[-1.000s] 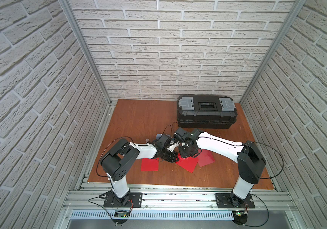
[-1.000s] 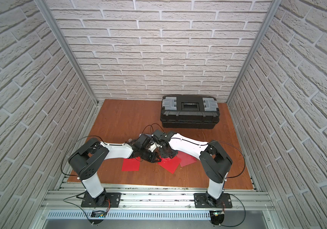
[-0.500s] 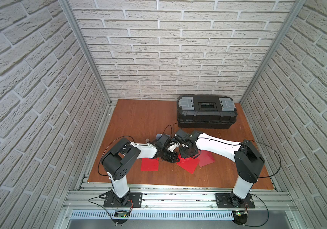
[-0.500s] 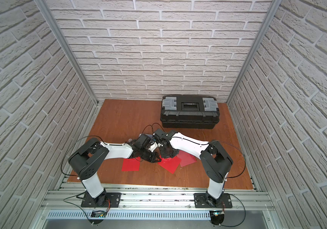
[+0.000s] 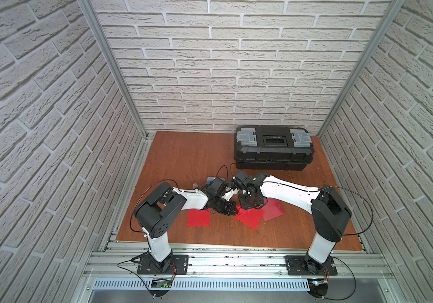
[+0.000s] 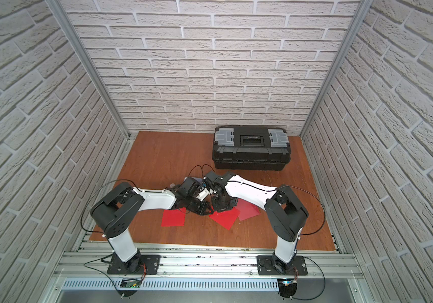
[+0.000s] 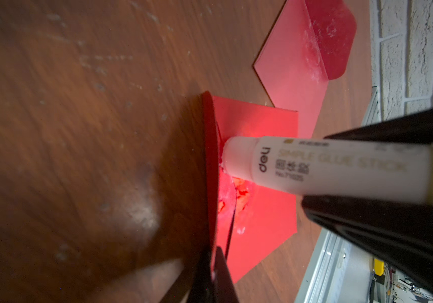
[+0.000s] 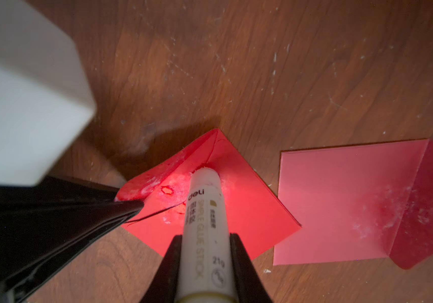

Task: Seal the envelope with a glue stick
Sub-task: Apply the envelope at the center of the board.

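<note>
- Presently: right gripper (image 8: 204, 237) is clamped on the white cylindrical plastic glue stick (image 8: 204, 217). Its bare tip presses on the bright red paper envelope (image 8: 249, 210), just beside the fold of the flap (image 8: 168, 168). The envelope lies on the brown wood-grain table (image 8: 262, 65).
- Left gripper (image 8: 131, 204) is closed, pinching the flap's rounded edge and holding it lifted.
- Risk: the paper by the tip shows a small ragged hole (image 8: 167, 190), a dark slit and white glue crumbs. Harder pressing or dragging would likely tear it wider.
- Risk: only the flap pinch seems to anchor the envelope. A sideways stroke could skid it or pull the flap free.
- Risk: the soft glue column could smear or snap if tilted under load.
- Risk: a paler red paper envelope (image 8: 341, 204) lies just beside, smeared white near its fold. Stray glue could catch it.
- Writing on the tube: "deli", "SIMPLE GLUE STICK", "21g" and Chinese characters. A number line is too blurred to read.
</note>
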